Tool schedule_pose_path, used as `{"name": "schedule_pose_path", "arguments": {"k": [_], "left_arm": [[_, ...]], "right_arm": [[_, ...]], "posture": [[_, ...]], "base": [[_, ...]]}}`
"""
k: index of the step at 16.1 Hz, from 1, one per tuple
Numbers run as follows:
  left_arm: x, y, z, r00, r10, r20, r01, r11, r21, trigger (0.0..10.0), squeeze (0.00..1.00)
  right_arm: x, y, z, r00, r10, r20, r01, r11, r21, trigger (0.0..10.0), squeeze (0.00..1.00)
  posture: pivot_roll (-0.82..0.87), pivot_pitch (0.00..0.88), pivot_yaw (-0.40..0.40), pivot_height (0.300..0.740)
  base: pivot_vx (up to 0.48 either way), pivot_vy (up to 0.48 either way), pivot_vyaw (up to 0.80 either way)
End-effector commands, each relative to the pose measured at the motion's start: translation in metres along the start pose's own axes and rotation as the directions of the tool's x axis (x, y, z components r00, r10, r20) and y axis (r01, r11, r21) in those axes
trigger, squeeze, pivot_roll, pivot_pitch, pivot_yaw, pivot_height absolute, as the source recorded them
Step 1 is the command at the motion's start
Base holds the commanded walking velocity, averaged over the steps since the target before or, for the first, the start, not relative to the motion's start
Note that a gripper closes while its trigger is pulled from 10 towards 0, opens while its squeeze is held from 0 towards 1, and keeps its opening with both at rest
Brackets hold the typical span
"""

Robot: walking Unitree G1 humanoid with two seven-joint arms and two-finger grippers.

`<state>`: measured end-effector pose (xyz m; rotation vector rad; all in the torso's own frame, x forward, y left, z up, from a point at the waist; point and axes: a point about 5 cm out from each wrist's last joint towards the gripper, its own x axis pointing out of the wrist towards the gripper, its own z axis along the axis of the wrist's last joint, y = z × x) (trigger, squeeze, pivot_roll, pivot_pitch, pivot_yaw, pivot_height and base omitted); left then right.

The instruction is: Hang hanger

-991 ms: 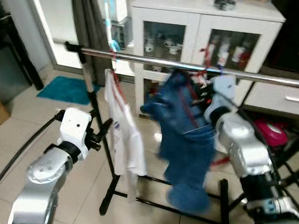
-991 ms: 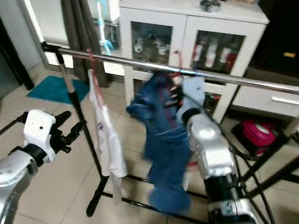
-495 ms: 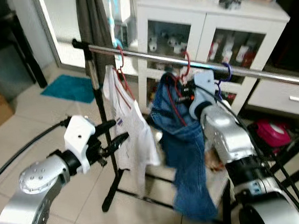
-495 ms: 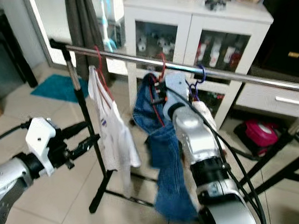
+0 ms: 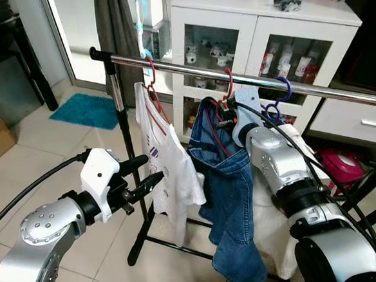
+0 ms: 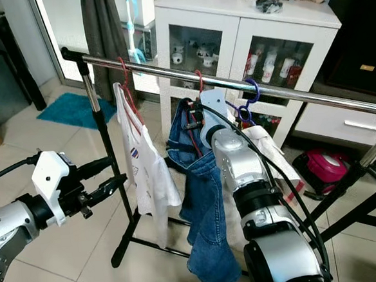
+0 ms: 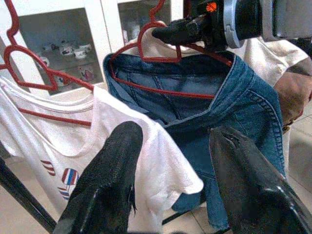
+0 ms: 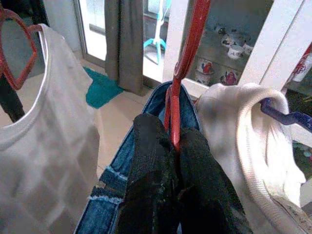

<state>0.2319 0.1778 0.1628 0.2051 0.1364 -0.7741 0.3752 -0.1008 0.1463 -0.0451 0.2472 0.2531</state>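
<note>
Up at the rail (image 5: 189, 68), the hook of the red hanger (image 5: 227, 85) already sits over the bar, with the jeans (image 5: 227, 196) hanging straight down from it between the white shirt (image 5: 167, 168) and a cream garment (image 6: 266, 150) on a purple hanger (image 5: 277, 101). The right hand (image 8: 173, 146) is directly below that hook, its fingers pinched shut on the hanger's neck, so the hanger rises straight up out of the grip and its long axis runs across the rail. The release therefore seems to turn on the hook bearing the load: the hand needs to let go and draw back toward the robot without dragging the neck sideways along the bar. The left hand (image 5: 139, 177) hovers lower and nearer the floor, fingers spread apart and empty, just beside the white shirt and well clear of the red hanger; the right arm is plainly the nearer one.
</note>
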Motion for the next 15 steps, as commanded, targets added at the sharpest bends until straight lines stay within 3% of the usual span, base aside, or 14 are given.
{"name": "schedule_pose_path", "arguments": {"k": [1, 2, 4, 7, 9, 11, 15], "left_arm": [[0.000, -0.004, 0.001, 1.000, -0.019, -0.008, 0.019, 1.000, 0.004, 10.0, 0.00], [0.000, -0.004, 0.000, 1.000, -0.019, -0.010, 0.019, 1.000, 0.004, 10.0, 0.00], [0.001, -0.003, 0.000, 1.000, -0.016, -0.009, 0.016, 1.000, 0.005, 10.0, 0.00], [0.004, 0.000, 0.002, 1.000, 0.014, 0.015, -0.015, 1.000, 0.018, 10.0, 0.00], [0.005, 0.002, 0.006, 0.999, 0.032, 0.042, -0.032, 0.999, 0.012, 10.0, 0.00], [0.007, 0.000, 0.012, 0.998, 0.009, 0.059, -0.009, 1.000, 0.009, 10.0, 0.00], [0.013, -0.011, 0.022, 0.991, -0.107, 0.075, 0.106, 0.994, 0.021, 10.0, 0.00]], "right_arm": [[0.001, 0.002, -0.001, 1.000, 0.019, -0.018, -0.019, 1.000, 0.007, 10.0, 0.05], [0.000, 0.004, -0.002, 0.999, 0.034, -0.010, -0.033, 0.999, 0.026, 10.0, 0.95], [-0.002, 0.002, 0.003, 0.998, 0.044, 0.036, -0.045, 0.998, 0.053, 10.0, 1.00], [-0.015, -0.009, 0.015, 0.986, 0.069, 0.150, -0.080, 0.994, 0.071, 10.0, 1.00], [-0.041, -0.013, 0.028, 0.953, 0.249, 0.175, -0.258, 0.966, 0.028, 10.0, 1.00], [-0.058, -0.023, 0.032, 0.941, 0.303, 0.152, -0.304, 0.952, -0.011, 10.0, 1.00], [-0.082, -0.060, 0.022, 0.971, 0.233, -0.048, -0.236, 0.968, -0.090, 10.0, 1.00]], "posture": [[0.06, 0.000, -0.057, 0.740], [0.05, 0.000, -0.057, 0.740], [0.05, 0.000, -0.054, 0.740], [0.05, 0.000, -0.054, 0.740], [0.05, 0.000, -0.055, 0.740], [0.03, 0.000, -0.054, 0.740], [0.01, 0.000, -0.046, 0.740]], "base": [[0.000, 0.000, 0.00], [0.000, 0.000, 0.00], [0.000, 0.000, 0.00], [0.000, 0.000, 0.00], [0.000, 0.000, 0.00], [0.000, 0.000, 0.00], [0.000, 0.000, 0.00]]}}
